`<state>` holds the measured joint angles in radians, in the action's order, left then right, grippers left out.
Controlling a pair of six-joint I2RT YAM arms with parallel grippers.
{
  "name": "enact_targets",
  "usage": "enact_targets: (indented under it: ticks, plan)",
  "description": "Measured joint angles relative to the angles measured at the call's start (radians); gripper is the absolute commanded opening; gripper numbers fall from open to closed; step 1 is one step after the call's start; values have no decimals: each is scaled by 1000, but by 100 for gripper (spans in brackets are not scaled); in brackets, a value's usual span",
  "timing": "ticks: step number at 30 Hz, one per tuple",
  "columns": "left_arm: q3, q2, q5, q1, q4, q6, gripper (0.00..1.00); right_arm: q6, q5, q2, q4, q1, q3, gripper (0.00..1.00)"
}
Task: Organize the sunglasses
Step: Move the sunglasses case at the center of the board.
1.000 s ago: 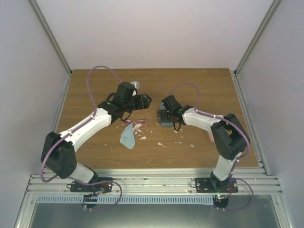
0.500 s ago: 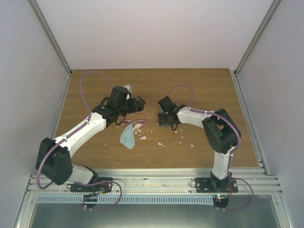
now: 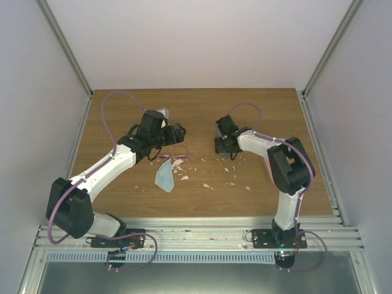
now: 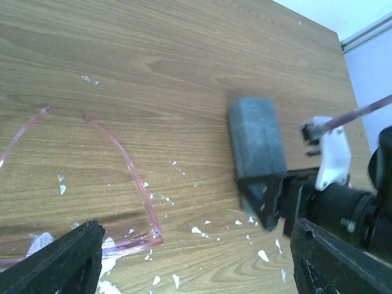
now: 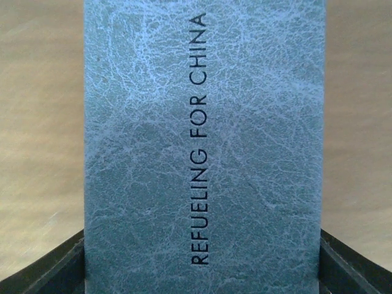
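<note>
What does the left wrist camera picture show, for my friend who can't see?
Pink see-through sunglasses lie open on the wooden table beside a blue-grey case, whose end the right gripper clasps. White flecks dot the wood.

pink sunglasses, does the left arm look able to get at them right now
Probably yes: the left gripper is open right above the pink sunglasses, which lie uncovered on the table. The blue-grey case is off to the side, in the right gripper.

A brown wood-grain counter (image 3: 269,116), flecked with white chips (image 3: 206,185), sits between plain white walls (image 3: 196,43) far, left and right. An aluminium rail (image 3: 196,233) runs along its near edge. Light is soft and even.
</note>
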<state>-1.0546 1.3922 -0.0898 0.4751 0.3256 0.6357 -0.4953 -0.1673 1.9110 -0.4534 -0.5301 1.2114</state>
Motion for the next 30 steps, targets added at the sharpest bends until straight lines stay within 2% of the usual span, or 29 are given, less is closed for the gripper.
enact_targets:
  ticks: [5,11,16,18,21,22,30]
  plan:
    - [0,2,-10,0,0,0,83,95,9,18,19,159,53,62]
    - [0,26,-30,-1,0,0,83,212,54,99,64,261,155,67]
    - [0,40,-43,-3,1,0,83,256,75,149,70,291,193,71]
    - [0,40,-45,-4,0,0,83,263,88,156,65,295,193,79]
    - [0,40,-51,-5,0,0,83,264,103,158,64,295,193,97]
    - [0,41,-54,-5,0,0,83,258,105,158,63,295,196,99]
    - [0,41,-82,-5,-1,-16,85,209,116,93,57,299,157,100]
